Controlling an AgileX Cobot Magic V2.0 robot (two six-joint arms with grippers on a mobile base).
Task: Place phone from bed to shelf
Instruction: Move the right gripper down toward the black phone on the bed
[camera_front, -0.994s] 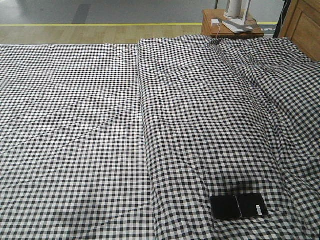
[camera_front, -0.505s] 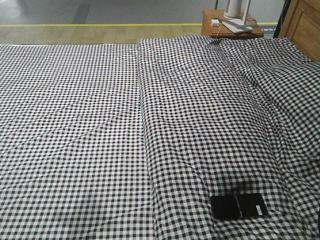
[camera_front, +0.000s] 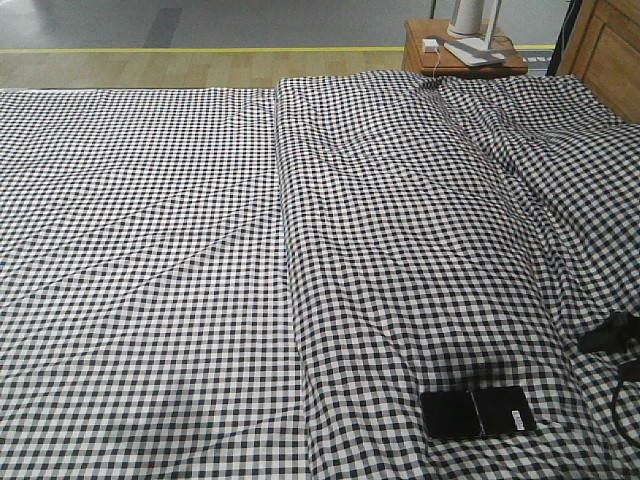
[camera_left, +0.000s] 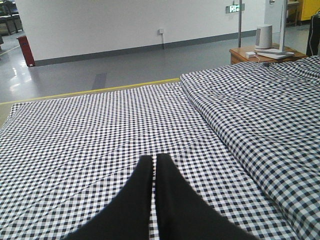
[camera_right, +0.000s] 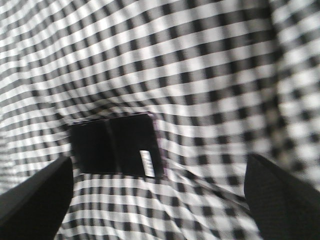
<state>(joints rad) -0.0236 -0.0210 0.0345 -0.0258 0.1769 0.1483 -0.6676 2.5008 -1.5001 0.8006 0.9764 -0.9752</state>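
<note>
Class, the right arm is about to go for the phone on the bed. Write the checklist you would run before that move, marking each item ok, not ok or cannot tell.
1. Phone lies flat on the bed with nothing on it: ok.
2. Right gripper jaws wide open: ok.
3. Phone centred in that opening: not ok. It sits off to the left in the right wrist view.
4. Height above the phone: cannot tell, because the right wrist view is blurred.
5. Left gripper shut, with no phone in its view: ok.
</note>
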